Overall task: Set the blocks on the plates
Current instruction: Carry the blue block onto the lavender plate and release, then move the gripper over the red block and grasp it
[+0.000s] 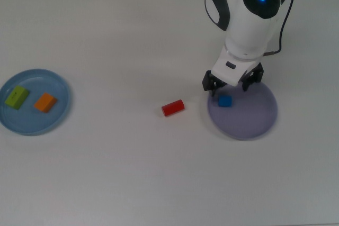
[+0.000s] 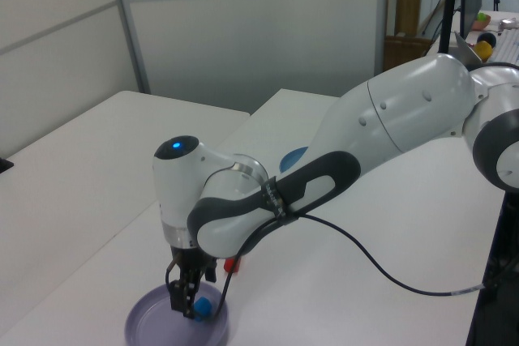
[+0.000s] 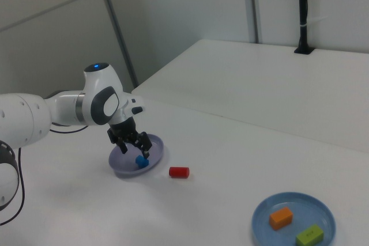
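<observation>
On the white table [image 1: 132, 173], the pale lavender plate [image 1: 254, 120] is sitting toward the top view's right, and the blue cube [image 1: 225, 101] is lying inside it near the rim on the top view's left, resting on the plate's surface. Just above the cube, the gripper [image 1: 233, 84] of the white Panda arm [image 1: 244, 14] is hovering with its two dark fingers spread wide apart, gripping nothing; the cube is sitting free below the gap between them. The left view is showing the same thing, with the gripper [image 2: 185, 301] pointing straight down over the lavender plate [image 2: 150, 330] and the blue cube [image 2: 203, 307] just beside the fingertips. The red cylinder [image 1: 172, 108] is lying on its side on the bare table, near the lavender plate on the top view's left but not touching it. Well apart, at the top view's far left, the light blue plate [image 1: 53, 120] is holding the lime-green rectangular block [image 1: 17, 97] and the orange block [image 1: 45, 102], lying side by side without touching. A black cable [image 1: 283, 19] is trailing off behind the arm.
</observation>
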You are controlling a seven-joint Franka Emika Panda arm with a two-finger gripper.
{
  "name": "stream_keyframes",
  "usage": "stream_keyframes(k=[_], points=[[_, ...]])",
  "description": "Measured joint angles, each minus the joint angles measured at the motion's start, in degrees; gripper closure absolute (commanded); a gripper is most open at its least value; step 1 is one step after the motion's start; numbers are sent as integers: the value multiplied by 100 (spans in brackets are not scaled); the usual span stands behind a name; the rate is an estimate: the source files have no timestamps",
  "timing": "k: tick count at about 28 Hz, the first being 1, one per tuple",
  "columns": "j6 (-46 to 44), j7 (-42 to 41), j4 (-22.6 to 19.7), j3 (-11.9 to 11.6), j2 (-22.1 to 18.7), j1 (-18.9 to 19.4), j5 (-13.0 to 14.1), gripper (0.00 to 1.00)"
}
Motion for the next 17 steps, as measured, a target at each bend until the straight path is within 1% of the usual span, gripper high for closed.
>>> stream_keyframes(k=[4,6,10,15,17], points=[[-177,-303,14,-139,-117,-116,-16,0],[-234,-580,14,-212,-162,-260,-16,0],[-271,-1243,6,-247,-175,-565,-16,0],[-278,-1792,-36,-253,-141,-749,-28,0],[-278,-1888,-55,-253,-86,-788,-122,0]])
